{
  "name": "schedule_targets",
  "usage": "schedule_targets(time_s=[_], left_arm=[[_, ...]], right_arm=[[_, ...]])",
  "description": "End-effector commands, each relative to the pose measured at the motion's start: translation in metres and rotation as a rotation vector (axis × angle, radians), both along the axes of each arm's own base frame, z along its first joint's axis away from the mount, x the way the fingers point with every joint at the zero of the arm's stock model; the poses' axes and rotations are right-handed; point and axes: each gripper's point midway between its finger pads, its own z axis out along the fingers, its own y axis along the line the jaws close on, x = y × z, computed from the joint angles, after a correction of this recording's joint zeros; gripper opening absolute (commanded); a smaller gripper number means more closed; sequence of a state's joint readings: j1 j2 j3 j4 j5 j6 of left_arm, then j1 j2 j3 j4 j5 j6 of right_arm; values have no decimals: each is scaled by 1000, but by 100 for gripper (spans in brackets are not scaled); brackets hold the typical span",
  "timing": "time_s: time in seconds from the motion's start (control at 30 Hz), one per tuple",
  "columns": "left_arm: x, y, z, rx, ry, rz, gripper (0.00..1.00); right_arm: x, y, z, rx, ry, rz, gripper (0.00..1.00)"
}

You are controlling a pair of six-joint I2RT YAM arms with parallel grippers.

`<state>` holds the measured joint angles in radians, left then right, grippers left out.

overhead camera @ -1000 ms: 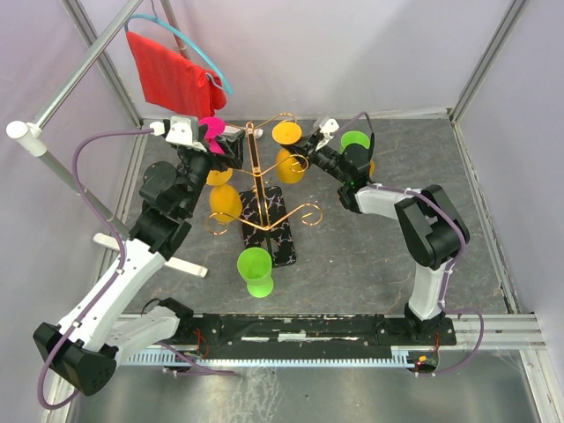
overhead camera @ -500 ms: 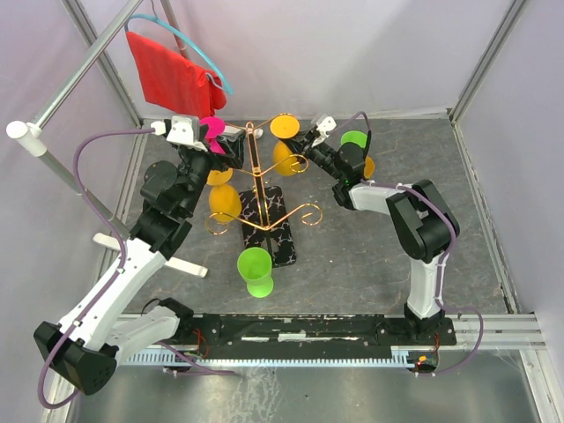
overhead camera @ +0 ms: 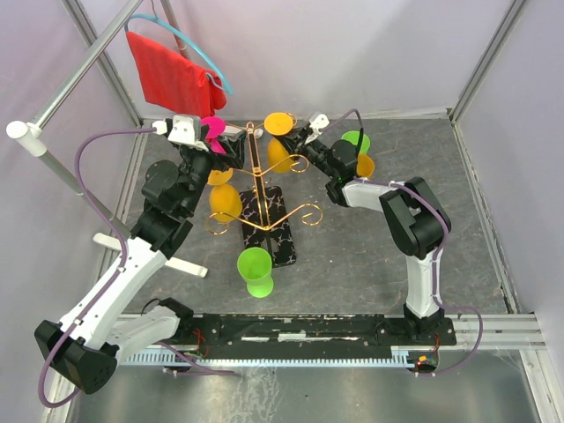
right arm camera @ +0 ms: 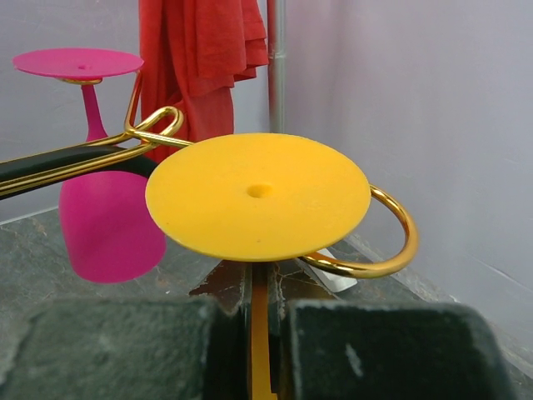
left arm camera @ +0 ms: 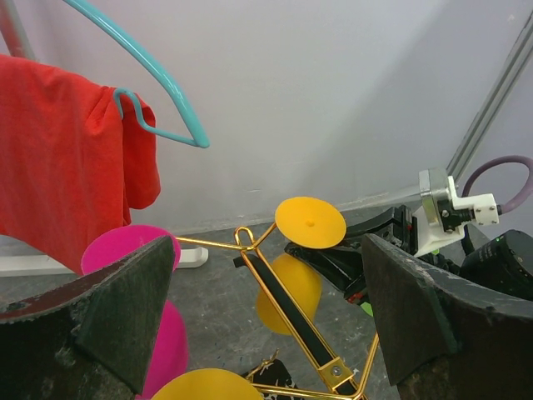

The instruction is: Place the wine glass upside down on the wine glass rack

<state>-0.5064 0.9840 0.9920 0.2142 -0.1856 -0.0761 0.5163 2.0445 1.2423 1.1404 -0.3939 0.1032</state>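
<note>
Overhead, rack: we find the wine glass rack (overhead camera: 264, 189) mid-table, thin gold wire rising from a black, white-veined base, with scroll-ended arms spreading to either side.
Task glass: the orange wine glass (right arm camera: 258, 196) is upside down, foot uppermost, at the rack's far right arm. Its foot disc lies just above a gold scroll loop, and its bowl hangs below the wire.
Right gripper: we see the right gripper (right arm camera: 262, 321) closed on the stem of this glass just under the foot, one finger on each side.
Contact: from the wrist view we cannot tell whether the foot rests on the wire or sits just over it.
Left gripper: the left gripper (left arm camera: 265, 287) is spread wide and holds nothing. It faces the top of the rack from the far left.
Pink glass: a pink wine glass (left arm camera: 133, 250) hangs inverted from the far left arm, just beside the left gripper's finger.
Other glasses: a second orange glass (overhead camera: 225, 203) hangs on the middle left arm, and a green wine glass (overhead camera: 256, 269) is near the front end of the base.
Background: a red cloth (overhead camera: 172, 79) hangs on a teal hanger (overhead camera: 189, 44) at far left.
</note>
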Motion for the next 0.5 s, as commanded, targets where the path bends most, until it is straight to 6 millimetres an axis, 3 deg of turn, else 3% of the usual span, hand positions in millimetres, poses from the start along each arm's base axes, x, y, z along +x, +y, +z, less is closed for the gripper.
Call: schedule_targets(time_s=[0.0,0.47], left_arm=[[-2,3,12,20,-43,16,99],[-2,4,10,25,-40,21,99]], right_arm=[[16,-6,18,29,-33,-74,1],[41,-20,20,46,-5,-211,1]])
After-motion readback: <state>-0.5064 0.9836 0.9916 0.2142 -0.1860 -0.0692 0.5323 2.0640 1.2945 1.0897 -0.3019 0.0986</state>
